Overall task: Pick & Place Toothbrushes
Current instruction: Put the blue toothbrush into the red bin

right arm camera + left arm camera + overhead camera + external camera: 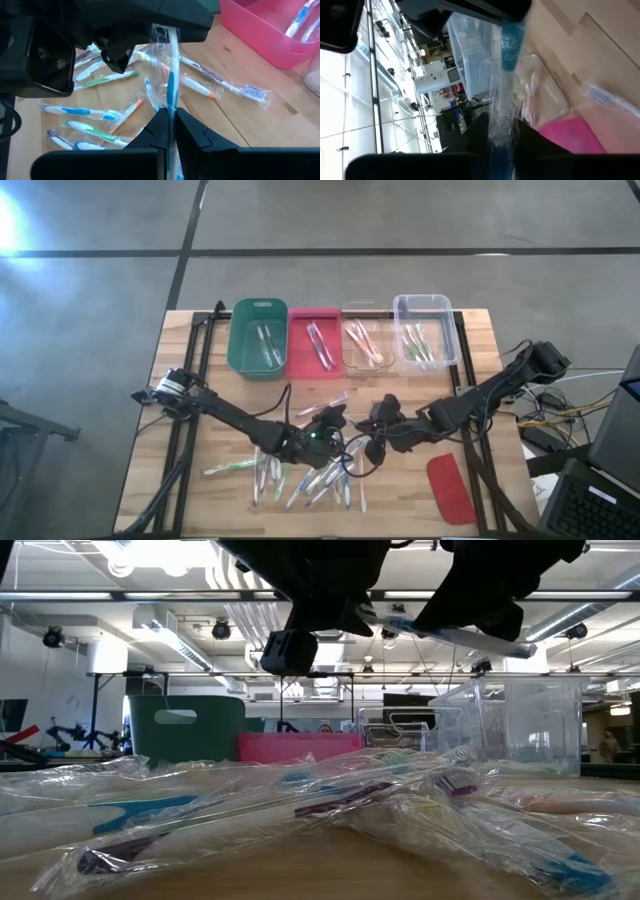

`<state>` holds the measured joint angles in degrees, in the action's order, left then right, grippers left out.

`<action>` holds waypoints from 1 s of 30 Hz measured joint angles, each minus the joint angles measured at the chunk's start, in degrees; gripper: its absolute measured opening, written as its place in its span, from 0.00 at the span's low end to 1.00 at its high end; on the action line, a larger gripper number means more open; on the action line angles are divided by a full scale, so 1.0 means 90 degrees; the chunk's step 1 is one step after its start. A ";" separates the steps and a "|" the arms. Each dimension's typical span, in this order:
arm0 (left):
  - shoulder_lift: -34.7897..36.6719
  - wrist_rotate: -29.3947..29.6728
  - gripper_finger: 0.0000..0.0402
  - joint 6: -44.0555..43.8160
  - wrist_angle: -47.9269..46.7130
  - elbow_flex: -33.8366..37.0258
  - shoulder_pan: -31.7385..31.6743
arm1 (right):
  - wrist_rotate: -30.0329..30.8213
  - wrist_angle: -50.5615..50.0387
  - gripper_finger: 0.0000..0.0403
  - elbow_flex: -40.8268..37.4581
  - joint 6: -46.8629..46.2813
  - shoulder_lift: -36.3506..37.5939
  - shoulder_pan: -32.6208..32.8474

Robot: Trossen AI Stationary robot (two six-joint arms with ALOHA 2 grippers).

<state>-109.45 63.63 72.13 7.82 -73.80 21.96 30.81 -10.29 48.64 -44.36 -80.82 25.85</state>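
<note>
Fingers of the left gripper [335, 432] hang above the middle of the pale wooden counter [190, 380], at the upper end of a blue-handled toothbrush in a clear wrapper [171, 82]; the left wrist view shows that wrapped brush running between its dark fingers [532, 145], but whether they have actually clamped on it cannot be told. Beneath and around that gripper lies the loose heap of wrapped plastic toothbrushes [300, 475] with pale handles and green, blue and orange accents, scattered flat on the counter near its front edge.

Just to the right, the right gripper [372, 442] has its two dark fingers [159, 127] pressed together on the lower part of the same blue-handled toothbrush, which stands lifted off the counter between the two grippers. In the low view the brush shows as a pale stick tilted under the dark arm bodies, above the crinkled wrappers in the foreground.

Along the back of the counter stand four bins in a row: a green plastic tub [258, 360], a pink plastic tray [300, 345], a small clear container [350, 310] and a larger clear box [445, 310], each with a few toothbrushes inside. A flat red oblong lid [450, 488] lies at the front right of the counter, apart from the heap.
</note>
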 joint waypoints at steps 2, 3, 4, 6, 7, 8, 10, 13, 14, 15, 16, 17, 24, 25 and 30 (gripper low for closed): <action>0.0000 -0.0004 0.12 -0.0034 -0.0005 0.0000 0.0000 | 0.0005 0.0000 0.03 0.0000 0.0005 0.0000 0.0000; 0.0000 -0.0001 0.12 -0.0054 -0.0005 0.0000 0.0000 | 0.0002 -0.0002 0.03 0.0000 0.0005 0.0000 0.0000; 0.0000 -0.0001 0.12 -0.0067 0.0001 0.0000 0.0000 | 0.0004 -0.0004 0.03 0.0000 0.0005 0.0000 0.0000; 0.0000 0.0002 0.12 -0.0070 0.0001 0.0000 0.0000 | 0.0002 -0.0010 0.03 0.0000 0.0007 0.0000 0.0000; 0.0000 0.0004 0.12 -0.0072 0.0002 0.0002 0.0000 | 0.0005 -0.0009 0.03 0.0000 0.0007 0.0000 0.0000; 0.0000 0.0004 0.13 -0.0079 0.0011 0.0002 0.0000 | 0.0011 -0.0009 0.03 0.0000 0.0008 0.0000 0.0000; 0.0000 0.0037 0.14 -0.0115 0.0018 0.0002 0.0000 | 0.0027 -0.0007 0.04 0.0000 0.0015 0.0000 -0.0005; 0.0000 0.0064 0.13 -0.0212 -0.0020 0.0002 0.0000 | 0.0036 -0.0005 0.08 0.0000 0.0017 0.0002 -0.0005; 0.0000 0.0070 0.12 -0.0286 -0.0048 0.0002 0.0000 | 0.0046 -0.0006 0.09 0.0000 0.0017 0.0005 -0.0005; 0.0000 0.0069 0.12 -0.0369 -0.0069 0.0002 0.0000 | 0.0046 -0.0009 0.11 0.0000 0.0015 0.0007 -0.0005; 0.0000 0.0071 0.12 -0.0468 -0.0121 0.0002 0.0000 | 0.0046 -0.0008 0.13 0.0000 0.0015 0.0007 -0.0005; 0.0000 0.0075 0.12 -0.0559 -0.0162 0.0002 0.0000 | 0.0044 -0.0010 0.15 0.0000 0.0015 0.0007 -0.0005; 0.0065 -0.0156 0.12 -0.1173 -0.0975 0.0002 0.0000 | -0.0230 -0.0222 0.25 0.0007 -0.0018 0.0089 -0.0006; 0.0109 -0.0284 0.12 -0.1284 -0.1192 0.0002 0.0000 | -0.0303 -0.0435 0.27 0.0038 -0.0082 0.0145 -0.0012; 0.0544 -0.1026 0.12 -0.2159 -0.2644 0.0002 -0.0047 | -0.0377 -0.1786 0.33 0.0203 -0.0729 0.0555 -0.0012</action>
<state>-104.55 54.39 52.70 -15.97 -73.78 21.54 27.42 -26.36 50.47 -50.92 -75.82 25.74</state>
